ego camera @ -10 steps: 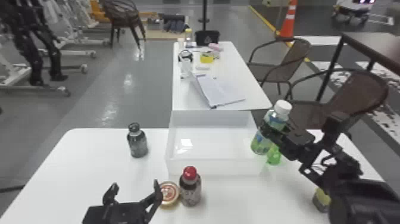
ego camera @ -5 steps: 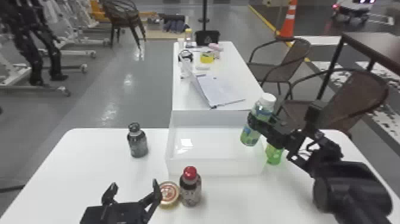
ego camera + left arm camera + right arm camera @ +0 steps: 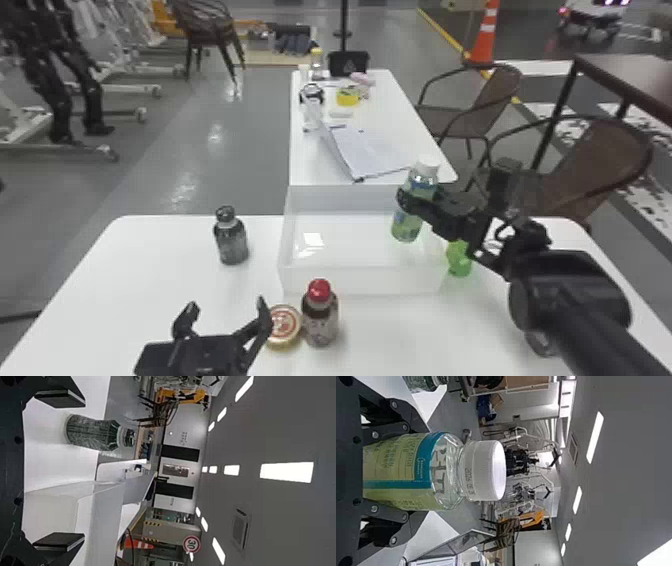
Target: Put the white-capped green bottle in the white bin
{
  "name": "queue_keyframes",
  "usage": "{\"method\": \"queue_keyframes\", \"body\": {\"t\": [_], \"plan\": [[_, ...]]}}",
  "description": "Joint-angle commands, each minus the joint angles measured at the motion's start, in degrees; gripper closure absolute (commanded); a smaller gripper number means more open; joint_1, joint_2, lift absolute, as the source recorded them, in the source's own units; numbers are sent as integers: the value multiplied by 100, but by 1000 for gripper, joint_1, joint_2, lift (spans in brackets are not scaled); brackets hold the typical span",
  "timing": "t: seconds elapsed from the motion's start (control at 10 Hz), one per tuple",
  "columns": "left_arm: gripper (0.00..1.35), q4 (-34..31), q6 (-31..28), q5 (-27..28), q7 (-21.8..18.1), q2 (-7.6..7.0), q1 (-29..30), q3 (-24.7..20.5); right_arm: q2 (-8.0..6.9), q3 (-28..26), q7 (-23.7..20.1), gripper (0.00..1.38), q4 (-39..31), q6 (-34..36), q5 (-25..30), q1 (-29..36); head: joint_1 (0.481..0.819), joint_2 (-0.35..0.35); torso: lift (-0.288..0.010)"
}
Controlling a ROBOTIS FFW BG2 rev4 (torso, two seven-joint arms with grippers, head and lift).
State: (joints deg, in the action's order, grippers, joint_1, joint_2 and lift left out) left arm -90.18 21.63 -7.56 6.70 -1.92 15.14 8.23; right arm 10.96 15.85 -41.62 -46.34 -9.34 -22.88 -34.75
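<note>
Right gripper (image 3: pixel 419 198), mine, has its two flat black fingers clamped around the clear, green-labelled bottle with a ribbed white cap (image 3: pixel 435 471), nearly upright above the right-hand part of the bin. My left gripper (image 3: pixel 227 305) sits in front and to the left of the bin, black fingers apart and empty.

Largest is the smooth white table (image 3: pixel 150 285) beneath the bin. Next comes the white bin (image 3: pixel 357 281), open, rectangular, thin-walled and glossy.

I judge the bottle firm, smooth and rather slippery, weighty if full. Its straight, labelled body suits flat fingers best, below the sloping clear shoulder and narrower cap.

Left of the bin stands a dark, glossy bottle with a black cap (image 3: pixel 231 241); in front, a brown bottle with a red cap (image 3: pixel 320 315). Smallest, also in front, is a squat round jar with a patterned lid (image 3: pixel 284 325).
</note>
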Motion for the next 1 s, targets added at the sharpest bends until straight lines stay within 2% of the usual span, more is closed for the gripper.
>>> {"method": "queue_keyframes", "body": {"t": [0.0, 0.2, 0.3, 0.6, 0.7, 0.9], "plan": [[121, 36, 34, -8, -2, 7, -20, 12, -6, 85, 5, 682, 73, -50, -6, -102, 549, 0, -100], [122, 62, 69, -17, -11, 25, -20, 3, 3, 85, 13, 682, 82, -68, 3, -120, 549, 0, -100], [122, 71, 78, -26, -2, 25, -28, 3, 3, 85, 13, 628, 90, -68, 3, -120, 549, 0, -100], [122, 71, 96, -43, -11, 25, -20, 3, 3, 85, 22, 246, 82, -103, -24, -102, 549, 0, -100], [124, 80, 96, -43, -11, 25, -11, 3, 3, 85, 31, 168, 73, -112, -59, -85, 549, 0, -100], [122, 80, 113, -52, -11, 25, -2, 3, 29, 24, 75, 147, -173, -191, -138, 109, 549, 0, -100]]}}
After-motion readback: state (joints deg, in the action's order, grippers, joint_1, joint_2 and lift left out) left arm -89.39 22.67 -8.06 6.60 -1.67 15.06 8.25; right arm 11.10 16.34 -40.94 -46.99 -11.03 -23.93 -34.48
